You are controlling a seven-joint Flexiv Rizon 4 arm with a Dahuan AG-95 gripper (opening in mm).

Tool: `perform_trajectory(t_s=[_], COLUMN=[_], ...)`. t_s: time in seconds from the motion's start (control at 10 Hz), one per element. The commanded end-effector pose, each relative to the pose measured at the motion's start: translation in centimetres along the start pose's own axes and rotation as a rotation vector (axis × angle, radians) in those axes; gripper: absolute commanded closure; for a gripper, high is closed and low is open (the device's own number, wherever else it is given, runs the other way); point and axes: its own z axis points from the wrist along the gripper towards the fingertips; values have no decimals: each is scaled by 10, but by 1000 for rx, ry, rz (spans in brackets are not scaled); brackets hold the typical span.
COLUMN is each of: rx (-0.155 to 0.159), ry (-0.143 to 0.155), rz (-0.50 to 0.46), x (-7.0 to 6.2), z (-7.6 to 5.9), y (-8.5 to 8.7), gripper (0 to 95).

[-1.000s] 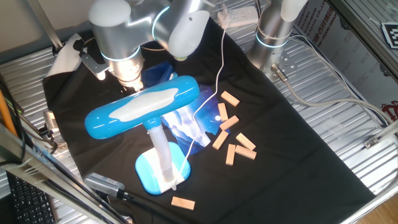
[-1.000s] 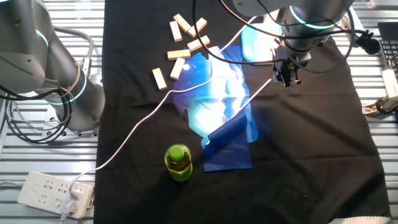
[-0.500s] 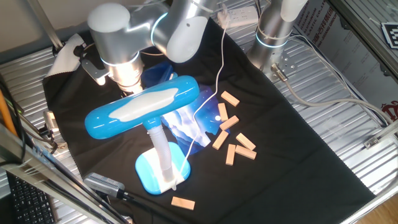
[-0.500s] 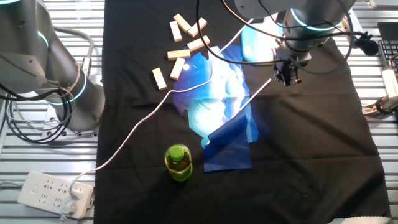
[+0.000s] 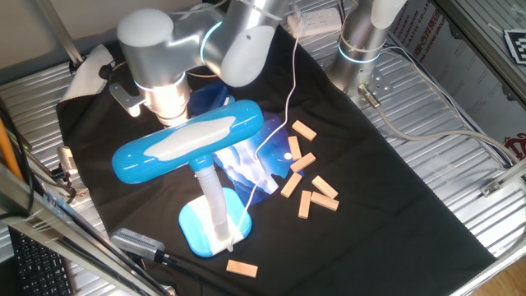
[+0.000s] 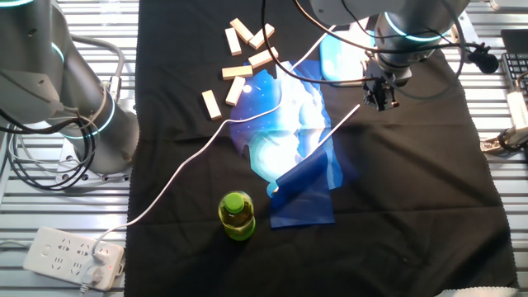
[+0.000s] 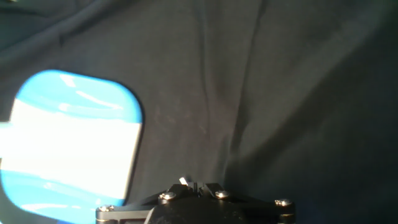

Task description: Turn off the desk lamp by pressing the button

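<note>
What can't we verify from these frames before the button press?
- Button on the sky-blue plastic desk lamp: not visible in any view; its place cannot be told.
- Gripper: small and dark in the other fixed view; hidden behind the lamp head in one fixed view; the hand view shows its fingers at the bottom edge. Fingers closed.
- Lamp base: at the hand view's left edge.

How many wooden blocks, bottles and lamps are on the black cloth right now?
Wooden blocks: 8
Bottle: 1
Lamp: 1
Total: 10
</note>
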Motion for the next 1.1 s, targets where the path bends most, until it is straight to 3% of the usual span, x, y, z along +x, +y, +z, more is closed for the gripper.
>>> perform_trajectory(t_s=[0.1,0.3,1.1], rx=[-17,-42,-85], ry=[-6,-15,-21], rz=[1,5,17], x=[-3,-3,-9], z=[4,11,20], y=[4,8,28], gripper=[950,950,950])
